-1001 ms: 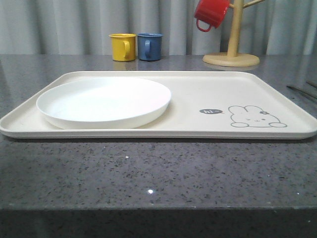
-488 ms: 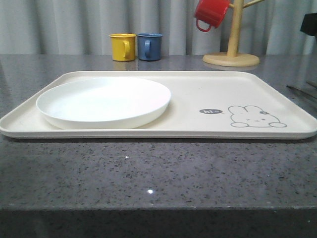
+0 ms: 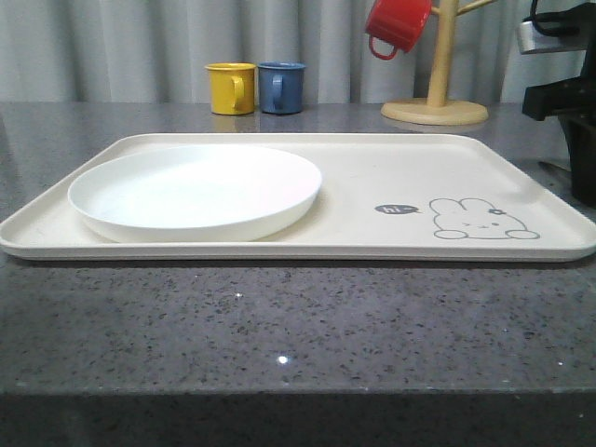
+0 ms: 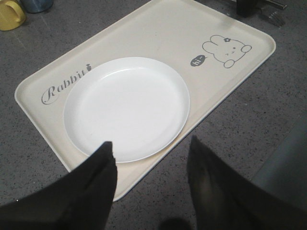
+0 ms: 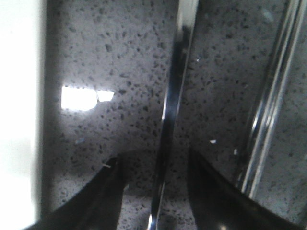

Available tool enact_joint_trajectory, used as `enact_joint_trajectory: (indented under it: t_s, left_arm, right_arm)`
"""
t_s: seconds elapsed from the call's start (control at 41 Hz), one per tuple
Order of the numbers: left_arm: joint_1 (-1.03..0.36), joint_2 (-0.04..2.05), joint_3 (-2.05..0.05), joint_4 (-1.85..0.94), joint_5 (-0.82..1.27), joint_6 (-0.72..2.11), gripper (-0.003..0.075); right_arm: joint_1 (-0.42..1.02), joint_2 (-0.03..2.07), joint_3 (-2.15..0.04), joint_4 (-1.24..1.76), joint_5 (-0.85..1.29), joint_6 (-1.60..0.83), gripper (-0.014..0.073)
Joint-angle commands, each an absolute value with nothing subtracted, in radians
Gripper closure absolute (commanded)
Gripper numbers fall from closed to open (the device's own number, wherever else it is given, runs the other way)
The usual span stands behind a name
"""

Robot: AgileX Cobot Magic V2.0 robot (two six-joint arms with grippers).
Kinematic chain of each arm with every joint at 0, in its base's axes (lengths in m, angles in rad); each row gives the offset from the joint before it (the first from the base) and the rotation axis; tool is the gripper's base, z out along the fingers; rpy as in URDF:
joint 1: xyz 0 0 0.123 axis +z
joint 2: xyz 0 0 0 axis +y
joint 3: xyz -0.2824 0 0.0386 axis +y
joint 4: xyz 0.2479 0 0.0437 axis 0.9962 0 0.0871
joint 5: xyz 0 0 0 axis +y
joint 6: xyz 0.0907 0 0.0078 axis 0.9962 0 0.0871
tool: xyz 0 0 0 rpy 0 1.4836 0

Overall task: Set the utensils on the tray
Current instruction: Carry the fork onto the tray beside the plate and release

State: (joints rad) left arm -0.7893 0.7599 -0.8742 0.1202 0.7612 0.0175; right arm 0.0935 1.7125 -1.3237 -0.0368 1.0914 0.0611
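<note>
The right tool (image 5: 153, 167) has dropped in at the tray's (image 3: 372, 186) right edge — a second ago absent. Its jaws are spread, straddling a utensil handle (image 5: 172, 96) lying on the worktop (image 5: 120, 62); the left tool (image 4: 151, 158) hangs spread too.

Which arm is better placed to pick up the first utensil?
The right. Its gripper hangs open low over the counter with a shiny utensil handle between the jaws. The left gripper hovers open over the plate on the tray, away from the utensils.
</note>
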Motion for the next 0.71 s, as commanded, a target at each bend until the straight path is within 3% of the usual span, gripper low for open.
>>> enact_joint_trajectory:
  t_s: [0.0,0.317,0.684]
  left_arm:
    - [-0.797,0.754,-0.899,0.125,0.688,0.008,0.0385]
    - [-0.797,0.754,-0.899,0.125,0.688,0.008,0.0385]
    - [-0.797,0.754,-0.899,0.125,0.688,0.008,0.0385]
  right_arm:
    - [0.089,1.672,-1.357,-0.052,1.079,0.063,0.0281]
    - [0.089,1.672,-1.357,-0.047,1.079,0.063,0.0606]
    - [0.121,1.609,-1.446,0.024,1.174,0.063,0.0630]
